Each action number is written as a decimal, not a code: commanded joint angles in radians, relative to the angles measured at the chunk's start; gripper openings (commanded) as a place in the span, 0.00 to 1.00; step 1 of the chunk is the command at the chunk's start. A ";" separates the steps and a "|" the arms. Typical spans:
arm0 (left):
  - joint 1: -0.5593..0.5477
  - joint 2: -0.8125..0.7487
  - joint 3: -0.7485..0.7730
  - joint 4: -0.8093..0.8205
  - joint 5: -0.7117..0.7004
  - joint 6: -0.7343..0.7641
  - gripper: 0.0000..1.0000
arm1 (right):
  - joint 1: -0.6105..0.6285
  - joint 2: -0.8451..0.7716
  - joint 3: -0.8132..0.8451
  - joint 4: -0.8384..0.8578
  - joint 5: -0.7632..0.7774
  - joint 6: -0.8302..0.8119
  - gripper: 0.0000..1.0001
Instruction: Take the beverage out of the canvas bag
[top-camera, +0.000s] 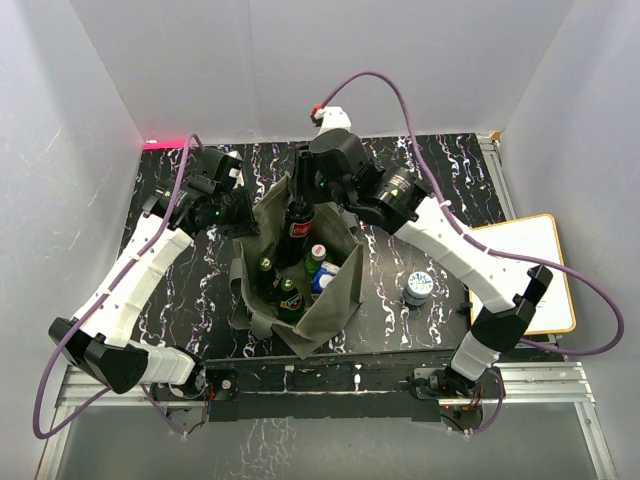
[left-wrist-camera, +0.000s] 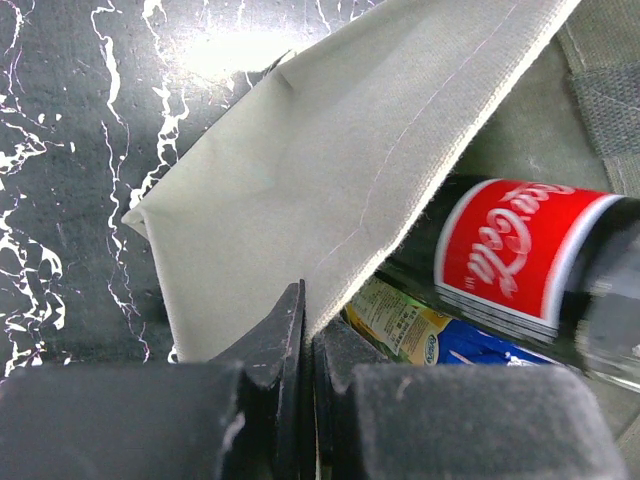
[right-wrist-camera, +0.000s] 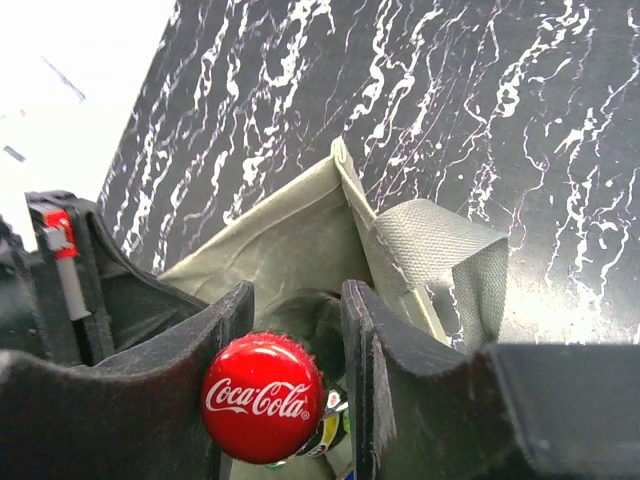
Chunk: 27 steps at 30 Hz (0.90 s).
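Note:
The olive-grey canvas bag (top-camera: 335, 292) stands open at the table's middle. A dark Coca-Cola bottle (top-camera: 298, 228) with a red label rises out of its back end, above the other bottles. My right gripper (top-camera: 305, 188) reaches over it from the right. In the right wrist view its fingers (right-wrist-camera: 350, 330) flank the bottle's neck just under the red cap (right-wrist-camera: 262, 397), shut on it. My left gripper (top-camera: 245, 215) is shut on the bag's left rim. The left wrist view shows the fabric (left-wrist-camera: 300, 170) pinched between its jaws (left-wrist-camera: 308, 310), with the bottle (left-wrist-camera: 520, 250) inside.
Several green bottles (top-camera: 289, 296) and a blue packet (top-camera: 322, 281) sit in the bag. A small round tin (top-camera: 418, 288) stands on the black marbled table (top-camera: 430, 180) right of the bag. A white board with an orange rim (top-camera: 530, 270) lies at the right edge. Grey walls enclose the table.

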 joint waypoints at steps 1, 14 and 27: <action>-0.005 -0.023 -0.007 0.026 0.019 -0.007 0.00 | -0.003 -0.132 0.180 0.150 0.130 0.184 0.08; -0.005 -0.024 -0.012 0.022 0.043 0.008 0.00 | -0.073 -0.158 0.370 0.121 0.231 0.346 0.08; -0.005 -0.043 -0.038 0.023 0.045 0.008 0.00 | -0.123 -0.179 0.421 0.278 0.400 0.334 0.08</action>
